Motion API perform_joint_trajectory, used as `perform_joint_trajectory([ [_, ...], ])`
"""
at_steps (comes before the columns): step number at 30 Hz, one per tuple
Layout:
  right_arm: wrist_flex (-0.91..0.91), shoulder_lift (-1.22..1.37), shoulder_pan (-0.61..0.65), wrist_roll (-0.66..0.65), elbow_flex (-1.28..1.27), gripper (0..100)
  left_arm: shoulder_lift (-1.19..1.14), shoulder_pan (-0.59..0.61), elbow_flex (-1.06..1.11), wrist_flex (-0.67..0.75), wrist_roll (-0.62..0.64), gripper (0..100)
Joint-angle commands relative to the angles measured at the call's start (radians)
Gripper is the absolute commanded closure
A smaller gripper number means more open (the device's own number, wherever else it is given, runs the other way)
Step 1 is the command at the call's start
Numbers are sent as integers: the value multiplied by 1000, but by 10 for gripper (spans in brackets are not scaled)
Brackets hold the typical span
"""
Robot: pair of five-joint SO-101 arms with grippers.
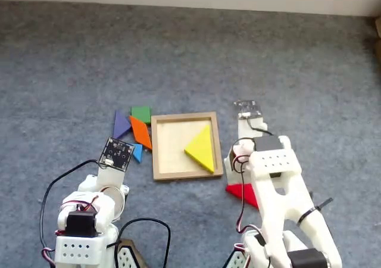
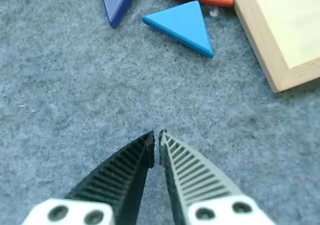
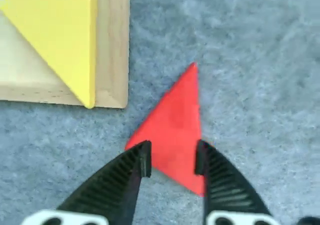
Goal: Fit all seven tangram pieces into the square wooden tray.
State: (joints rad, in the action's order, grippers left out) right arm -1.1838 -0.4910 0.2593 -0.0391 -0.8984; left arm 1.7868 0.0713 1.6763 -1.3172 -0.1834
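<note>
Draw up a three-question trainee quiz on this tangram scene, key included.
1. True or false: the left gripper is shut.
2. How many pieces lie in the tray? A) none B) one C) three
3. Fill in: the right gripper is open over the ___ triangle.

Key:
1. True.
2. B: the yellow triangle.
3. Red: the red triangle.
</note>
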Motion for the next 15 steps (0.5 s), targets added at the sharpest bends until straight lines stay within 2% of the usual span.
perform_joint_trajectory([
  [1, 13, -36, 16, 61, -5, 597, 25, -5, 19, -5, 8, 954],
  [10, 21, -2, 189, 132, -4, 581, 25, -5, 19, -5, 8, 954],
  [15, 25, 151, 189, 138, 2, 581, 25, -5, 19, -5, 8, 954],
])
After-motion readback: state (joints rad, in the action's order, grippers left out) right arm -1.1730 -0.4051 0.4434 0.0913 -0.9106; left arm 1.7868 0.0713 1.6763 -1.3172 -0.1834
